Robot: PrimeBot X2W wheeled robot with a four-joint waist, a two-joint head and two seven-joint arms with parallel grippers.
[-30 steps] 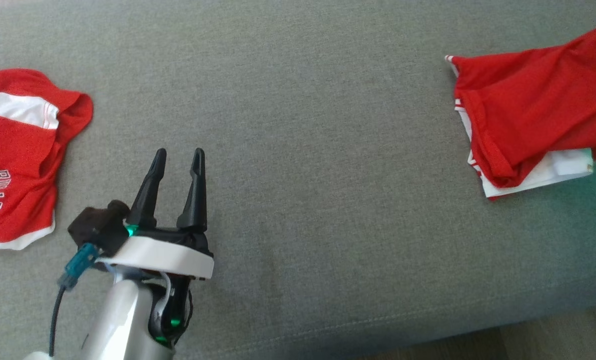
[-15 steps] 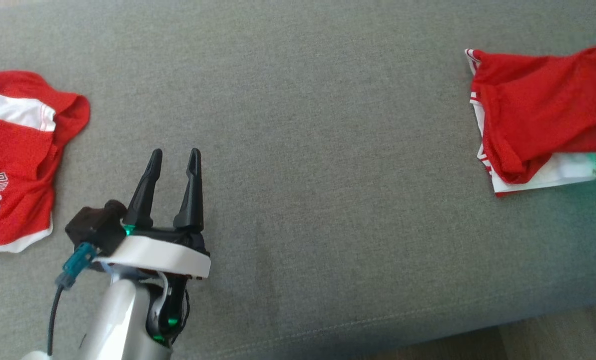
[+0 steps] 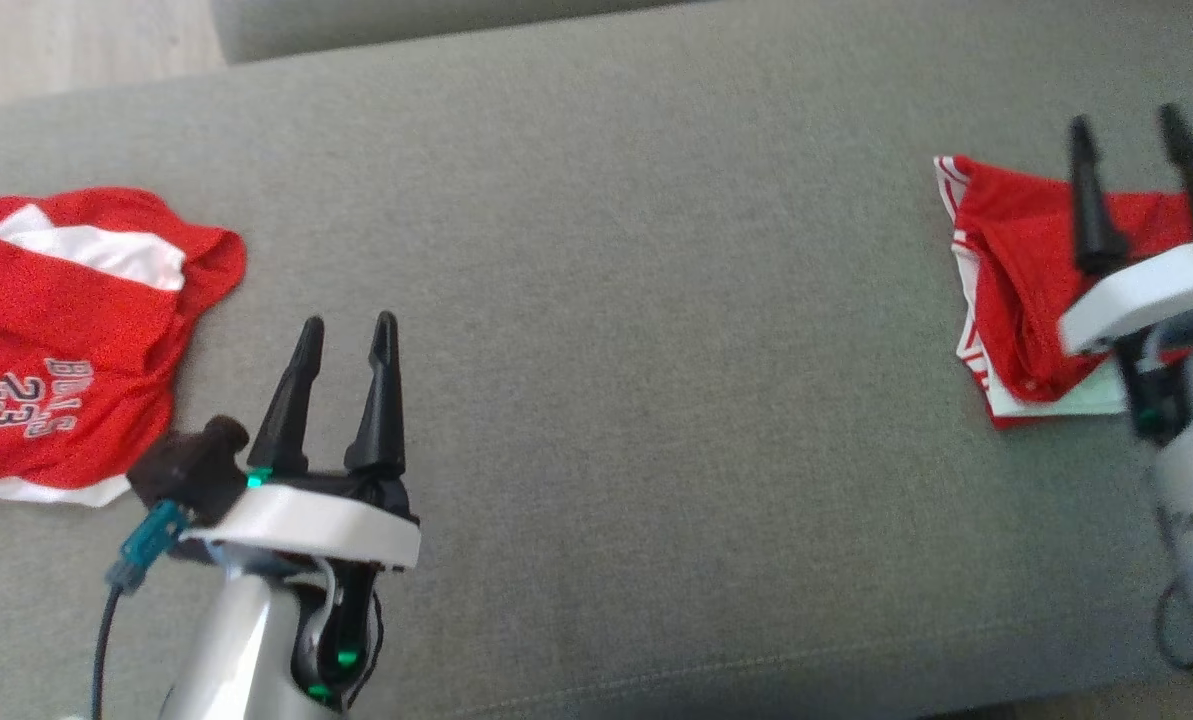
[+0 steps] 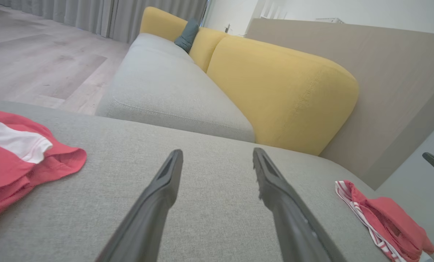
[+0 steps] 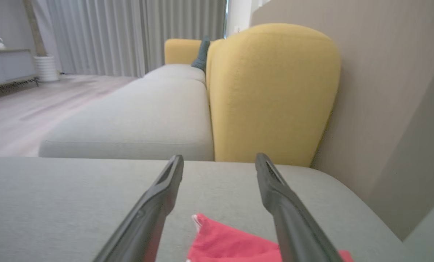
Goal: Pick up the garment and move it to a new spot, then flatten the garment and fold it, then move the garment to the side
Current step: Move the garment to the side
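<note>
Both have fingers apart: left gripper (image 3: pixel 348 322) over the grey cushion (image 3: pixel 656 300), right gripper (image 3: pixel 1126 118) above the folded red garment (image 3: pixel 1016 270), long axis left-to-right, striped edge facing left.

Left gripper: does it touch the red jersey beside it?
Apart. In the head view, bare grey cushion lies between the left gripper and the red jersey. The left wrist view agrees.

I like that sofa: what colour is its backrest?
The backrest is mustard yellow; the left wrist view shows it best.
</note>
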